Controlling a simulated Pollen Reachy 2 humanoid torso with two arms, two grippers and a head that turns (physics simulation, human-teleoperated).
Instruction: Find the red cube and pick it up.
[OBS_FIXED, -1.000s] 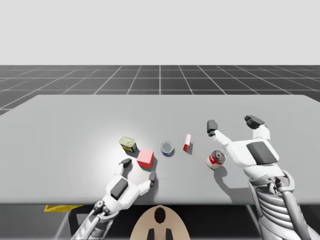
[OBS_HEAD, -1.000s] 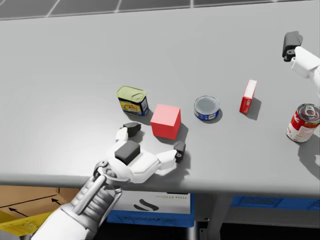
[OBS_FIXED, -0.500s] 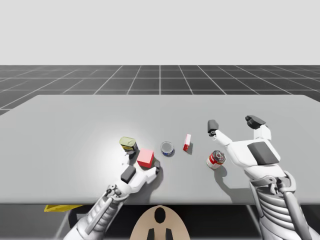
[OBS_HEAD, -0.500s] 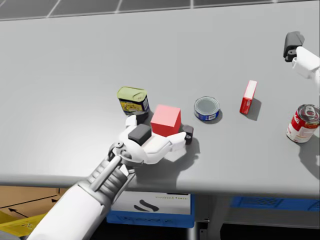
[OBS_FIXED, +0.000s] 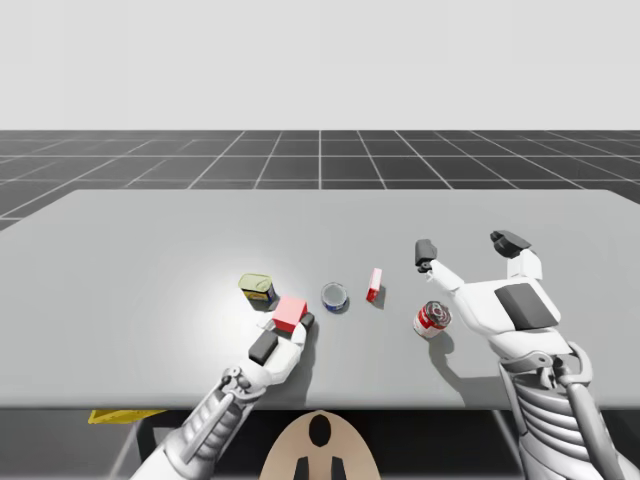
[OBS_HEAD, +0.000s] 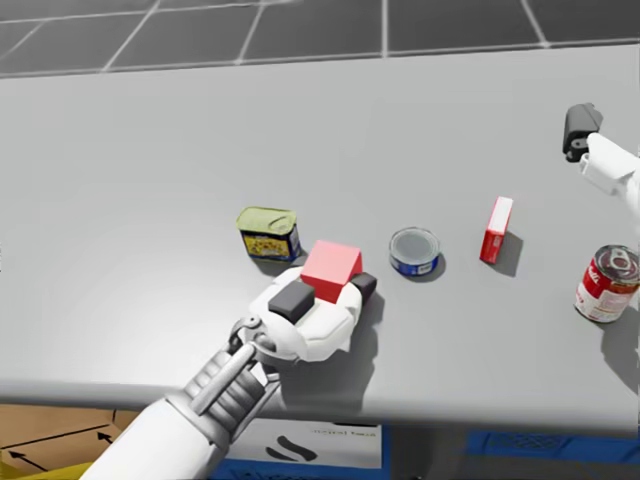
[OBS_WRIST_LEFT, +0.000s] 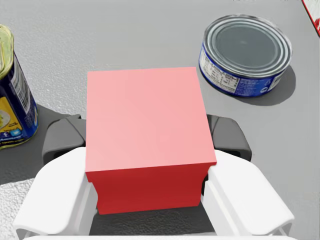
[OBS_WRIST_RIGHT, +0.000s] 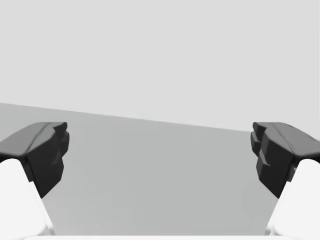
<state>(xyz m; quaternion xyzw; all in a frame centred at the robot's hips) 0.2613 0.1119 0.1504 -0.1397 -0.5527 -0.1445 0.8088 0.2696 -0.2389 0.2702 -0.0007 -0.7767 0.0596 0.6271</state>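
Two dark, blocky pads (OBS_WRIST_LEFT: 62, 137) of my left gripper (OBS_WRIST_LEFT: 145, 142) press the red cube (OBS_WRIST_LEFT: 145, 115) from opposite sides. The cube is smooth, matte and sharp-edged, and the gripper's white shells are rounded. The cube sits at the near part of the plain grey surface (OBS_HEAD: 150, 150), just beside an oblong yellow-lidded can (OBS_WRIST_LEFT: 12, 95) with a glossy blue wall. A low round blue can (OBS_WRIST_LEFT: 246, 55) with a ringed metal lid is near on the other side. Farther along stand a slim red box (OBS_HEAD: 496, 229), upright, and a tall red-and-white can (OBS_HEAD: 606, 284). My right gripper (OBS_WRIST_RIGHT: 160, 150) hangs beyond that can, its dark fingertips spread wide with nothing between them. Half a second ago the left fingers stood apart around the cube; they have since closed on it. My head has turned, so the head view now takes in more of the dark tiled floor beyond the surface.
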